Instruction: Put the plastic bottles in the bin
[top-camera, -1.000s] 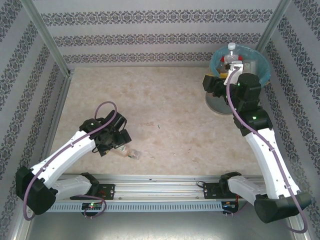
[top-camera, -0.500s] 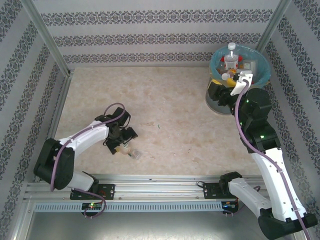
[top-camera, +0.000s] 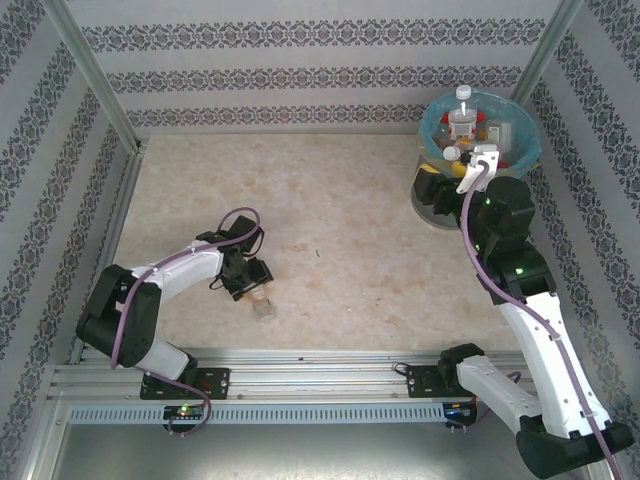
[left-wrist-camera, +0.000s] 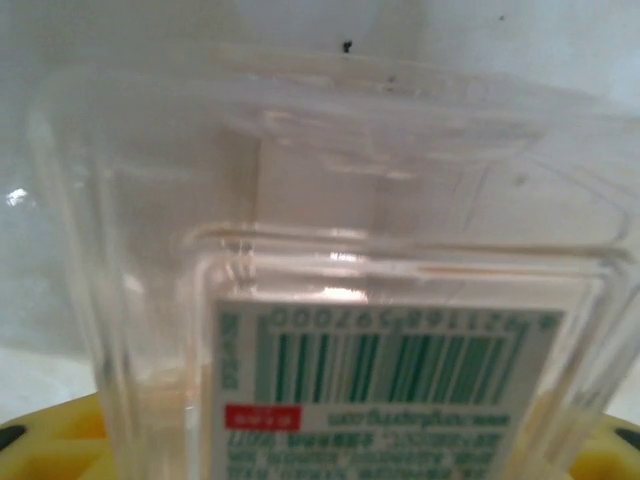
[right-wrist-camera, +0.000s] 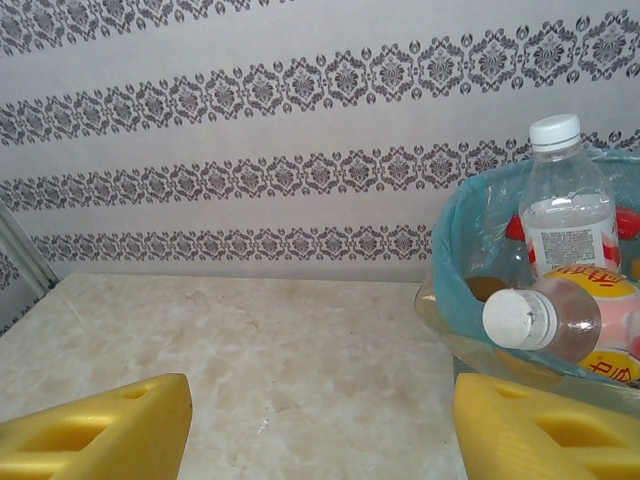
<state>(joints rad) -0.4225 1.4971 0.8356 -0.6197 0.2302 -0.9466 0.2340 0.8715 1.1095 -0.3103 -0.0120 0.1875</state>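
Progress: left gripper (top-camera: 252, 283) has dropped onto the stray bottle (left-wrist-camera: 330, 300) lying near the table's (top-camera: 350, 200) front edge and is now closing on it, so the bin (top-camera: 433, 118) run looks next. Right gripper (right-wrist-camera: 320, 420) waits beside the bin, jaws apart and empty.

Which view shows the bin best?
Top external: looks down into the bin, whole rim and bottles inside visible bar the near edge behind the right arm. Right wrist shows its left side, cropped, from level.
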